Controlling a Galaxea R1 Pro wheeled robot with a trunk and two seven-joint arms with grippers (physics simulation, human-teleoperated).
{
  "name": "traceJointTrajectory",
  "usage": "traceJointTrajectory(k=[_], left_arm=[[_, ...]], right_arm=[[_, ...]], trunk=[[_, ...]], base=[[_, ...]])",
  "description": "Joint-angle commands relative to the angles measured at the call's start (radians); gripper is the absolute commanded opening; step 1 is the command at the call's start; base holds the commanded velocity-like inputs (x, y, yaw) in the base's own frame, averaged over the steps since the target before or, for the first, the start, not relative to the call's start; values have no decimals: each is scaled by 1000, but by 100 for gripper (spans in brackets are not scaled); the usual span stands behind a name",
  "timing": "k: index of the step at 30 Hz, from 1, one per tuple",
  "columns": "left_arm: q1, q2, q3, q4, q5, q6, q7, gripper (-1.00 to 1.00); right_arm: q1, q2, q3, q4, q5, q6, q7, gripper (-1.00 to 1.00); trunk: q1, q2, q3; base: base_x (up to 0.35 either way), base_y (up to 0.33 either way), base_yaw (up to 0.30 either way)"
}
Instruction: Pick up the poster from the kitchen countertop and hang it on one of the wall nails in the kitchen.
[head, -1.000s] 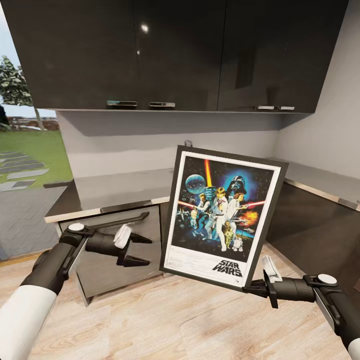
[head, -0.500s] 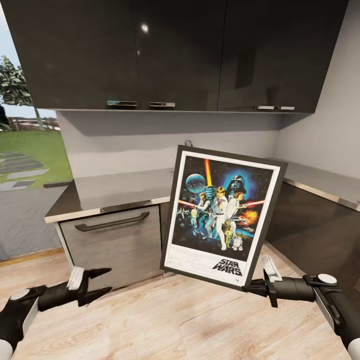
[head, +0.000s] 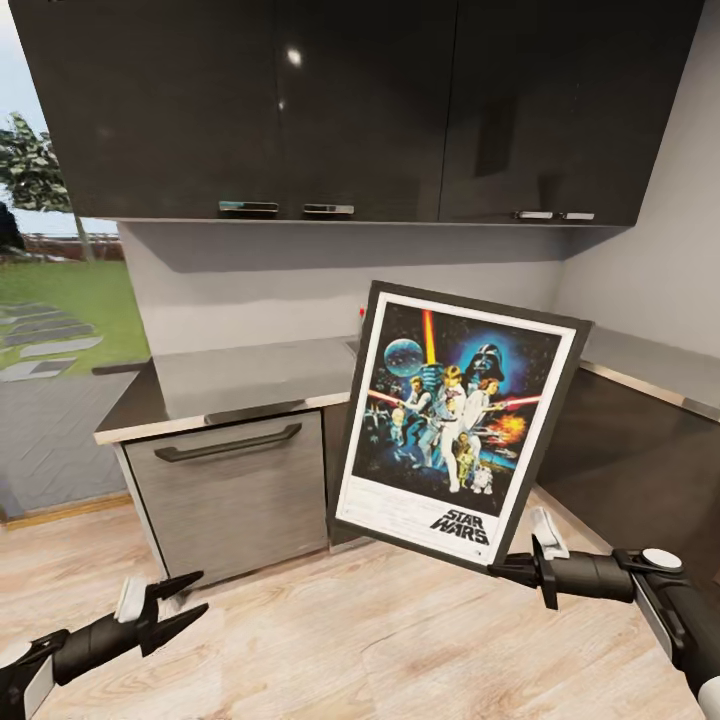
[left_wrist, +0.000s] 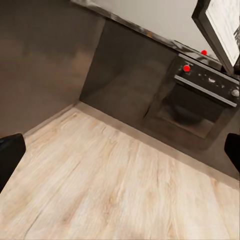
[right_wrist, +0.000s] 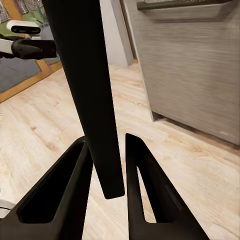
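The poster is an upright rectangle with a black frame and white border: colourful figures on dark blue, "STAR WARS" lettered at the bottom. It hangs in the air, tilted with its top leaning right, in front of the corner of the countertop (a thin, shiny grey steel top over dark cabinets), gripped at its lower right corner.

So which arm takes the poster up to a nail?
Right. Its tool already pinches the poster by its lower corner; the left tool hangs open and empty, low over the floor.
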Motion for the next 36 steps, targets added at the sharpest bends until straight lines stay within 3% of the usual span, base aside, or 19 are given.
traceJointTrajectory(k=[1, 8, 26, 36], left_arm=[[-1, 0, 11, 2, 0, -9, -3, 100], [-1, 0, 37, 8, -1, -11, -3, 100], [-1, 1, 39, 13, -1, -7, -3, 100], [-1, 1, 42, 24, -1, -7, -3, 100]], right_arm=[[0, 0, 0, 0, -2, 12, 4, -100], [0, 0, 2, 0, -3, 12, -34, -100], [0, 1, 3, 0, -3, 13, -48, -100], [0, 0, 2, -1, -4, 16, -47, -100]], trunk=[[0, -1, -1], [0, -1, -1], [0, -1, -1], [0, -1, -1]], base=[[0, 0, 215], [0, 0, 262], [-44, 31, 285], [-63, 53, 147]])
